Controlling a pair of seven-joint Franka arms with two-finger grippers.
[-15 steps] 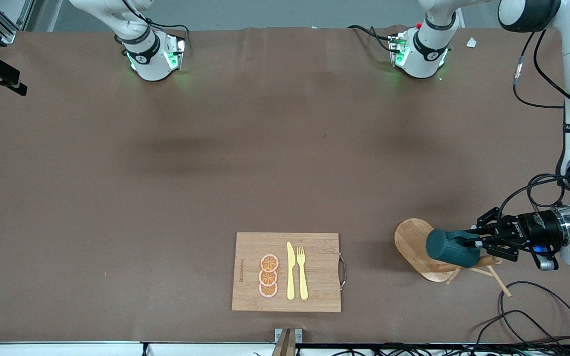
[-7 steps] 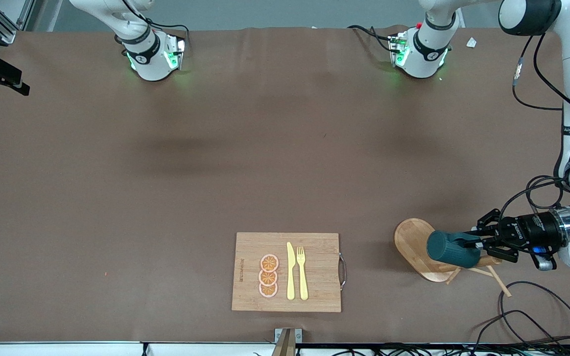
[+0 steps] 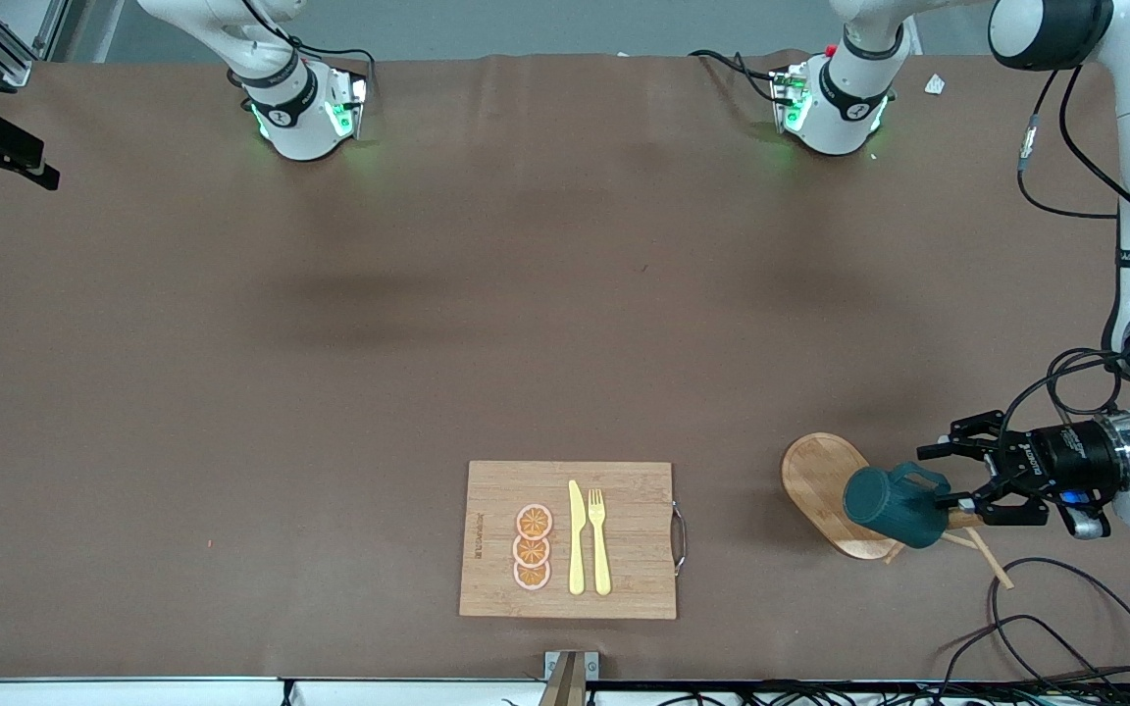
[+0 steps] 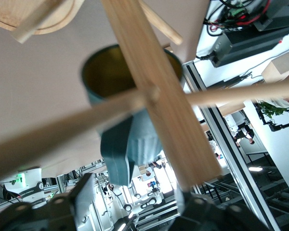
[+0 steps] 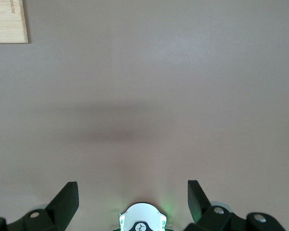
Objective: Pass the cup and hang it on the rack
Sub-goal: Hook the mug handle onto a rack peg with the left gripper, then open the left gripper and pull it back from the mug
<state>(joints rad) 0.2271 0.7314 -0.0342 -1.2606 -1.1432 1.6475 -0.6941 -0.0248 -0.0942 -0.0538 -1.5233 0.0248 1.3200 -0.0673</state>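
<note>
I see the left gripper point(image 3: 948, 477) over the left arm's end of the table, just beside the rack point(image 3: 825, 480), with its fingers spread apart and nothing between them. The cup point(image 3: 894, 507) hangs on the rack, tilted, its dark teal body over the oval base and its handle toward the gripper. In the left wrist view the cup point(image 4: 130, 115) shows its mustard-yellow inside, and the rack's pegs and post point(image 4: 159, 91) cross in front of its open mouth; the gripper's dark fingers point(image 4: 82, 197) stand either side of the handle without touching it. My right arm waits up high; its gripper point(image 5: 132, 197) looks down on bare brown table point(image 5: 159, 96) with its fingers wide apart and empty. Nearer the front camera, toward the middle of the table, lies the cutting board point(image 3: 624, 579), carrying three orange slices point(image 3: 533, 547), a yellow knife point(image 3: 576, 537) and a yellow fork point(image 3: 599, 539) side by side.
</note>
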